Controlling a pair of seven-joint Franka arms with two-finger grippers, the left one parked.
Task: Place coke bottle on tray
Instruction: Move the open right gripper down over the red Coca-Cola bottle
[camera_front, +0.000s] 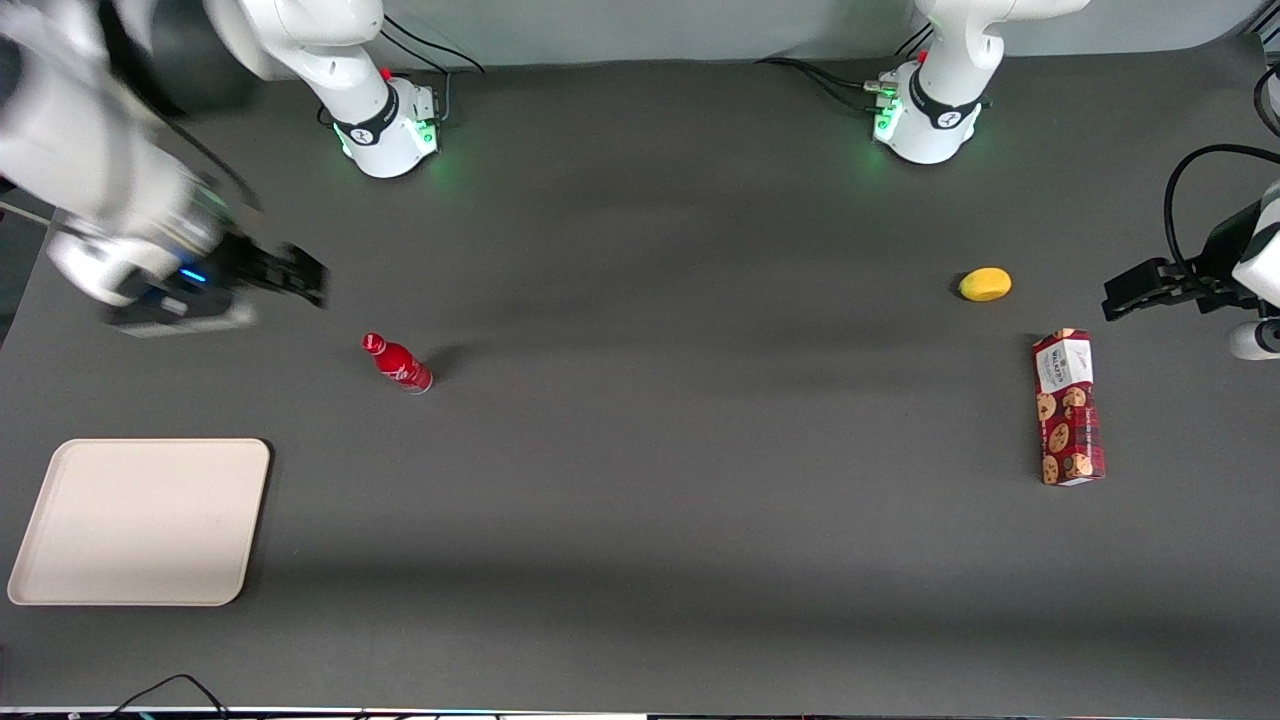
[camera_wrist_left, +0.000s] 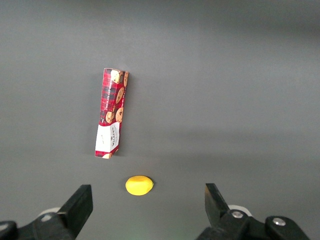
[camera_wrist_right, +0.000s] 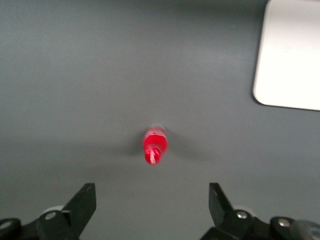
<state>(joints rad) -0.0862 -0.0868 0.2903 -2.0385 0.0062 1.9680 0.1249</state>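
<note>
The coke bottle (camera_front: 397, 363), small, slim and red with a red cap, stands on the dark table. It also shows in the right wrist view (camera_wrist_right: 154, 145), seen from above. The cream-white tray (camera_front: 140, 521) lies flat, nearer to the front camera than the bottle, at the working arm's end of the table; one rounded corner of it shows in the right wrist view (camera_wrist_right: 292, 55). My gripper (camera_front: 300, 275) hangs above the table, apart from the bottle and a little farther from the front camera. Its fingers (camera_wrist_right: 82, 202) are wide open and hold nothing.
A red cookie box (camera_front: 1068, 407) lies toward the parked arm's end of the table, with a yellow lemon (camera_front: 985, 284) beside it, farther from the front camera. Both show in the left wrist view, the box (camera_wrist_left: 111, 113) and the lemon (camera_wrist_left: 139, 185).
</note>
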